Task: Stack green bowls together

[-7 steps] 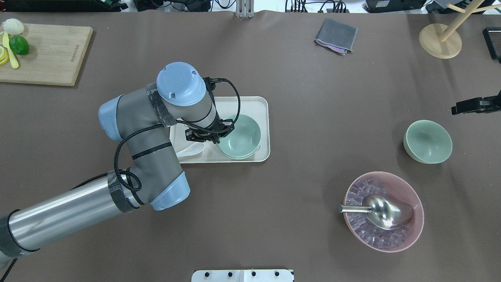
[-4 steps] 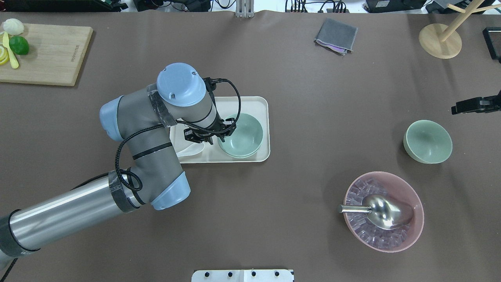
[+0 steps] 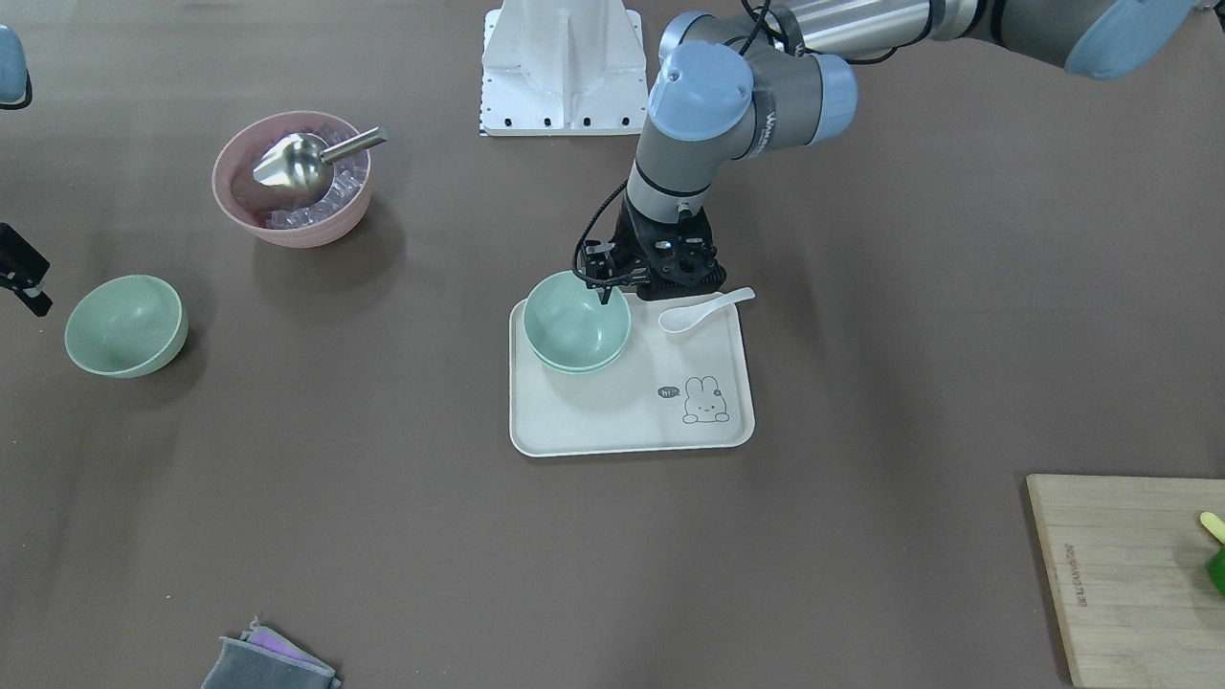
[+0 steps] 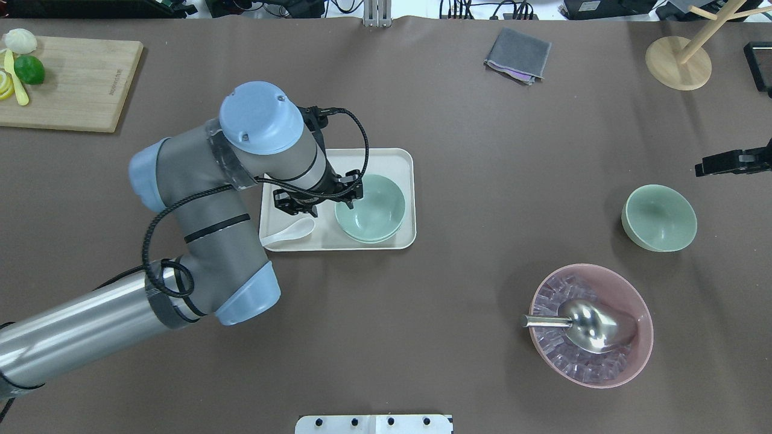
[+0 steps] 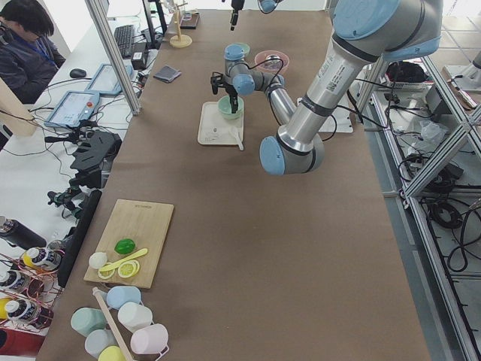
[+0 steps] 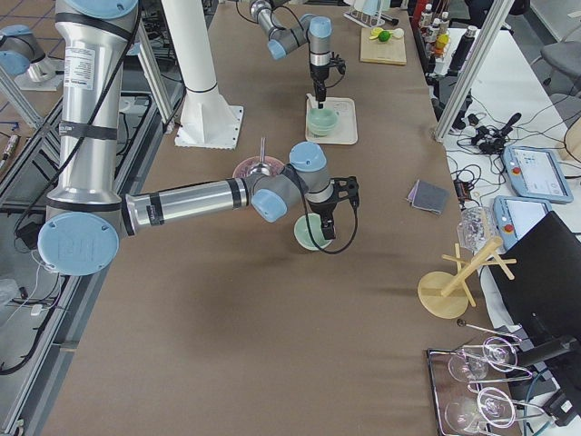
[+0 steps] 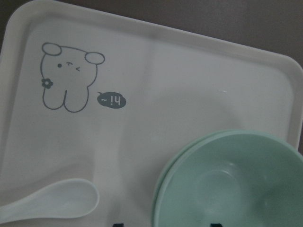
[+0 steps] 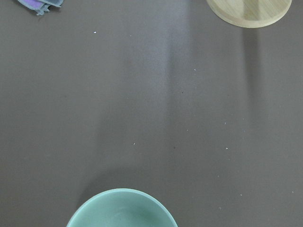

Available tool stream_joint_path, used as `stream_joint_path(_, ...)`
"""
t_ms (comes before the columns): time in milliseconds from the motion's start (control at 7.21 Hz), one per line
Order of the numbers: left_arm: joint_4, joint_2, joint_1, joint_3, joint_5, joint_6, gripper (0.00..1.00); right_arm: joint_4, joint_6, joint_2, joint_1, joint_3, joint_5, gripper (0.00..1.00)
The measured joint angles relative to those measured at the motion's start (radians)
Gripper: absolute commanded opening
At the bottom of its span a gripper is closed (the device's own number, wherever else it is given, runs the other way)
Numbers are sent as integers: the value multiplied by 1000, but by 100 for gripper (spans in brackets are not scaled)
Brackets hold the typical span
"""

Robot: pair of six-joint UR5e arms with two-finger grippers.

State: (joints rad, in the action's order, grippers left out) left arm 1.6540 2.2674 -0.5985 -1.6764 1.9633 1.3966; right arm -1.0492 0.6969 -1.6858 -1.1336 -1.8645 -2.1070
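Observation:
Two green bowls [image 4: 369, 208] sit nested in one another on the cream tray [image 4: 395, 160]; they also show in the front view [image 3: 576, 321] and the left wrist view [image 7: 232, 184]. My left gripper [image 4: 345, 196] hovers over their left rim, open and empty. The third green bowl [image 4: 658, 217] stands alone on the table at the right and shows at the bottom of the right wrist view [image 8: 122, 209]. My right gripper [image 4: 727, 163] is just beyond that bowl; I cannot tell whether it is open or shut.
A white spoon [image 4: 288, 233] lies on the tray left of the stack. A pink bowl [image 4: 639, 352] with ice and a metal scoop stands front right. A cutting board [image 4: 72, 84] is far left, a grey cloth [image 4: 517, 54] and a wooden stand [image 4: 677, 63] at the back.
My left arm has risen, lifting the gripper off the stacked bowls' rim. The bowls and the right gripper have not moved.

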Motion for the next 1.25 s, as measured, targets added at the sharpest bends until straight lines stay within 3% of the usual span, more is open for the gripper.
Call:
stream_joint_path(416, -204, -145, -123, -221, 18, -256, 98, -2, -1, -1, 1, 8, 3, 100)
stream_joint_path(694, -271, -284, -333, -262, 137, -624, 98, 1, 0, -9, 1, 41, 0, 100)
stream_joint_path(971, -277, -459, -606, -198, 320, -1080, 98, 42, 3, -31, 5, 85, -3, 98)
stream_joint_path(1249, -276, -550, -757, -109, 388, -1367, 98, 89, 9, -32, 37, 120, -9, 98)
